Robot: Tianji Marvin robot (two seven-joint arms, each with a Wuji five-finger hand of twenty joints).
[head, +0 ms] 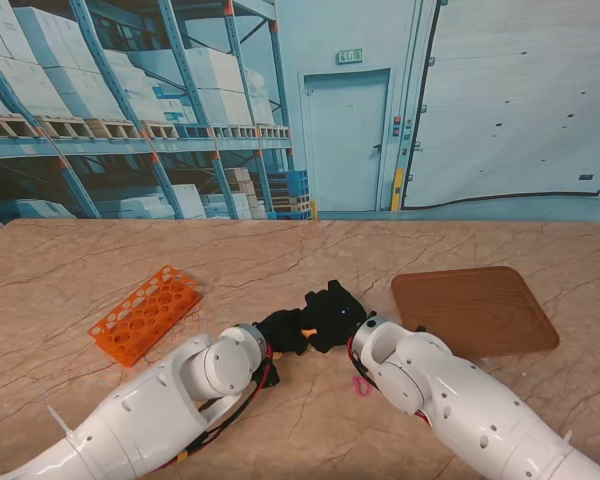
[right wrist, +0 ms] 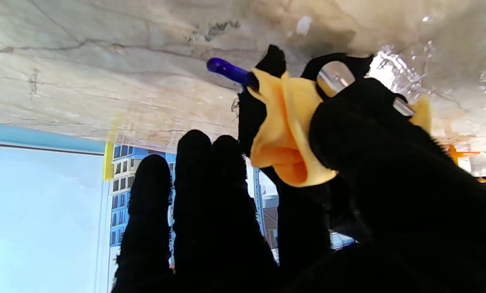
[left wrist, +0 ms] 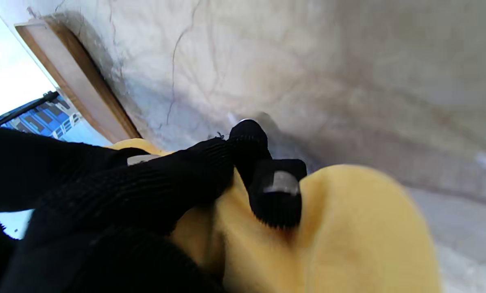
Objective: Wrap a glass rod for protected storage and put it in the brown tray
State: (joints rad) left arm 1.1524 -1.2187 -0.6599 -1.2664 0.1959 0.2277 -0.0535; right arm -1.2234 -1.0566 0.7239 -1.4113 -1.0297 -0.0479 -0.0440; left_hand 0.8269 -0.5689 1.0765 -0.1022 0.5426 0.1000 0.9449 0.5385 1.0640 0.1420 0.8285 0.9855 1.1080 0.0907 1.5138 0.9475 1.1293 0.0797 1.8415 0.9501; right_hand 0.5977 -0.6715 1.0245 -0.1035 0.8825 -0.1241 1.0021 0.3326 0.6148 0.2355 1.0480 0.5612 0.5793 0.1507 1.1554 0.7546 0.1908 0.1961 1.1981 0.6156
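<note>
On the marble worktop (head: 280,250), the brown tray (head: 475,310) lies just right of both gloved hands. The left hand (head: 283,331) and right hand (head: 335,312) meet, both grasping a yellow cloth (right wrist: 285,126) wrapped around the blue glass rod (right wrist: 230,72), one tip protruding.

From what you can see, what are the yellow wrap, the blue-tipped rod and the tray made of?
Yellow wrap: looks like soft matte cloth, since it bunches into rounded folds. Rod: probably glass, as its blue tip is glossy and translucent. Brown tray: wood or a wood-look laminate, with visible grain and a satin sheen; which one cannot be told.
</note>
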